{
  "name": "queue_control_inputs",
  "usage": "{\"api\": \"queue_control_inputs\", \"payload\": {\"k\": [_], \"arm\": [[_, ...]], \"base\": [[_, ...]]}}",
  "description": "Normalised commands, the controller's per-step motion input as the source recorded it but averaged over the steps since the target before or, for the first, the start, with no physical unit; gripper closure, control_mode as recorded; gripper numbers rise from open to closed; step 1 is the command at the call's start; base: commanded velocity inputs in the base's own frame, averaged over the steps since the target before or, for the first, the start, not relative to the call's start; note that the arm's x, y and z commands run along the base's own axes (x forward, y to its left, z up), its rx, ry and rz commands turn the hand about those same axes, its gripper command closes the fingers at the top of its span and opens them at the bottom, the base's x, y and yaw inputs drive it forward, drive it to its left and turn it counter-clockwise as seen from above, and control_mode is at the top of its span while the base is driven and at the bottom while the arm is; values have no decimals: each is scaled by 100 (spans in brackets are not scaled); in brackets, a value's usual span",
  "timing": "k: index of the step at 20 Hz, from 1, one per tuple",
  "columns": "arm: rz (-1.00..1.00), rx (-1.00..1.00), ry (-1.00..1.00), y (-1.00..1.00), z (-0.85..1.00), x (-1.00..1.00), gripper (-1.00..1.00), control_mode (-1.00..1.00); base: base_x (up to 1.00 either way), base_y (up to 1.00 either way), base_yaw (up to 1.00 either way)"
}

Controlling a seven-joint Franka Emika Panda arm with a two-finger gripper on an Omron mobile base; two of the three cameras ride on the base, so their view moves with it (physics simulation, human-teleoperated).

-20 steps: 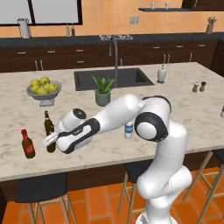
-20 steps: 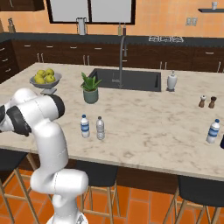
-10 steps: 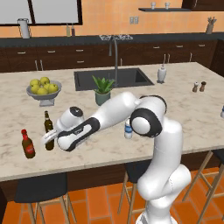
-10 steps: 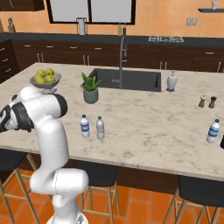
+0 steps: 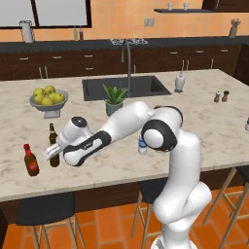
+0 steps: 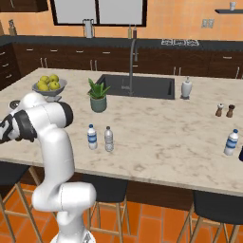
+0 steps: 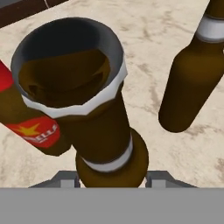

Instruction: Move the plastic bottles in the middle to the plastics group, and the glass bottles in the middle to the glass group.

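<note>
Glass bottle (image 7: 103, 131), stiff, slippery and breakable, sits clenched at its body by the tool (image 7: 111, 179), lower centre, beside the red-labelled bottle (image 7: 33, 127).

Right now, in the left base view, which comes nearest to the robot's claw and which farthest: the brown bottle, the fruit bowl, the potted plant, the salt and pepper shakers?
1. Brown bottle, right at the gripper, counter's left end.
2. Fruit bowl, behind it.
3. Potted plant, toward the middle by the sink.
4. Salt and pepper shakers, far right.
</note>
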Motion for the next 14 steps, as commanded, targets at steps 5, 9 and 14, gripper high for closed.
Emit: {"api": "queue_control_inputs", "payload": {"k": [5, 9, 14], "arm": [[0, -2, 1, 0, 0, 0, 100, -100], [0, 0, 0, 0, -1, 0, 100, -100], [0, 0, 0, 0, 0, 0, -100, -100]], "base": [[0, 0, 0], [0, 0, 0], [0, 0, 0]]}}
